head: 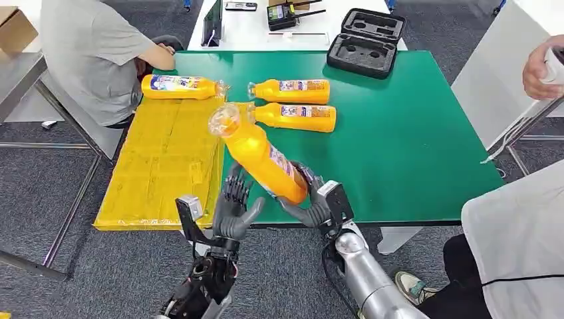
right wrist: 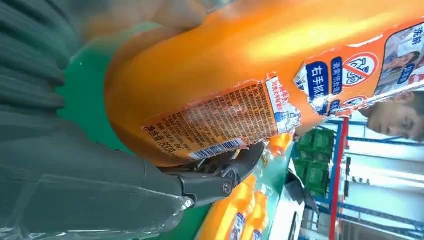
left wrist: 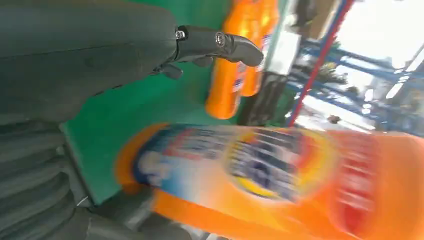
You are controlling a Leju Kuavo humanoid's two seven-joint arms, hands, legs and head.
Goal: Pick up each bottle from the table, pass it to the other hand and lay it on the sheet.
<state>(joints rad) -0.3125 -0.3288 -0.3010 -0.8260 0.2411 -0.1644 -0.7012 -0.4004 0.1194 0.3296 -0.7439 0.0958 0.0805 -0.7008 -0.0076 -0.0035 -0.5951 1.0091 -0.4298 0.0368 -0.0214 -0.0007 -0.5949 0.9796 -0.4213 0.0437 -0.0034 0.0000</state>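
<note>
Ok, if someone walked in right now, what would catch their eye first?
The orange bottle held up over the green table's near edge by the right hand, with the left hand open beside it. Then the yellow sheet at the table's left, one bottle already lying across its far end.

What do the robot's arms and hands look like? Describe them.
The right arm is a silver tube with a black cable alongside. The right hand and left hand have grey palms and darker fingers. Each wrist carries a black bracket with a small silver box. The left arm looks dark, with exposed wiring.
</note>
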